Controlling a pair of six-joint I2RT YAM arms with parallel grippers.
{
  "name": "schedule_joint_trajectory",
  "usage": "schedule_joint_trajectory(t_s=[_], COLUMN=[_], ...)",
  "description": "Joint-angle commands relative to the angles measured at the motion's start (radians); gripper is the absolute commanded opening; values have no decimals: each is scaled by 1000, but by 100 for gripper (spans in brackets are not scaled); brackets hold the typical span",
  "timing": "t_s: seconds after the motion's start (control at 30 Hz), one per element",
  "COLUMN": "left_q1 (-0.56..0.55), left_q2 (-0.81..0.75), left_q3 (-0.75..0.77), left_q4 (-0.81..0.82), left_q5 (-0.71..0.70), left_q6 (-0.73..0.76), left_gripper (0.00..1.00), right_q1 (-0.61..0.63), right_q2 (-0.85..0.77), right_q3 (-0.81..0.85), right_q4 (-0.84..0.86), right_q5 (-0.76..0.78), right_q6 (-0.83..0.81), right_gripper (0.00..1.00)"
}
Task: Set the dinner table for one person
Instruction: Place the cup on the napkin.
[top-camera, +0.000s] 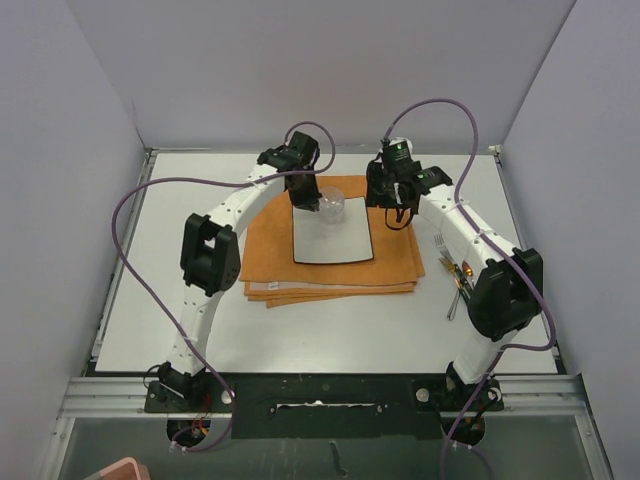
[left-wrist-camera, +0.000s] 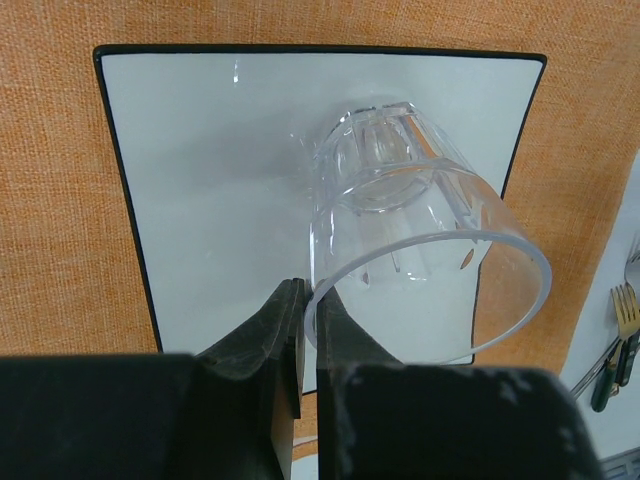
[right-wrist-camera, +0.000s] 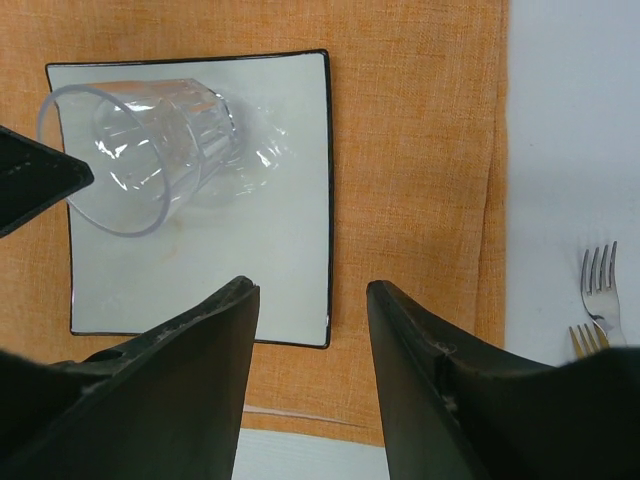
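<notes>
A clear drinking glass (top-camera: 333, 206) hangs over the square white plate (top-camera: 335, 245), which lies on the orange folded placemat (top-camera: 400, 255) on the pale grey-white dinner table (top-camera: 330, 335). My left gripper (left-wrist-camera: 311, 290) is shut on the glass's rim (left-wrist-camera: 430, 240), holding the glass tilted above the plate (left-wrist-camera: 200, 180). My right gripper (right-wrist-camera: 312, 290) is open and empty above the plate's edge (right-wrist-camera: 300, 200) and placemat (right-wrist-camera: 420, 150); the glass (right-wrist-camera: 150, 150) shows at its upper left.
Forks and other cutlery (top-camera: 455, 275) lie on the table right of the placemat, under the right arm, and show in the right wrist view (right-wrist-camera: 597, 280). Walls enclose the table on three sides.
</notes>
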Motion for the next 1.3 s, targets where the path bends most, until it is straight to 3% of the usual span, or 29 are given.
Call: schedule_joint_trajectory(t_s=[0.0, 0.27, 0.37, 0.5, 0.63, 1.03, 1.27], left_q1=[-6, -10, -9, -10, -10, 15, 87], left_q2=[35, 51, 55, 54, 51, -52, -95], left_q3=[22, 19, 20, 13, 14, -2, 111], left_q4=[89, 110, 118, 141, 147, 279, 259], left_q5=[30, 53, 61, 80, 83, 127, 143], left_q6=[-22, -28, -25, -12, -1, 41, 69], left_gripper=[0, 1, 6, 23, 29, 35, 37], right_q1=[-2, 0, 2, 2, 4, 3, 9], right_q2=[2, 29, 43, 55, 64, 115, 172], right_q3=[58, 61, 74, 82, 88, 123, 168], right_q4=[40, 44, 43, 50, 47, 53, 53], right_q5=[-3, -8, -10, -12, -13, -39, -72], right_q6=[2, 3, 3, 3, 4, 0, 7], right_gripper=[48, 48, 48, 48, 48, 48, 47])
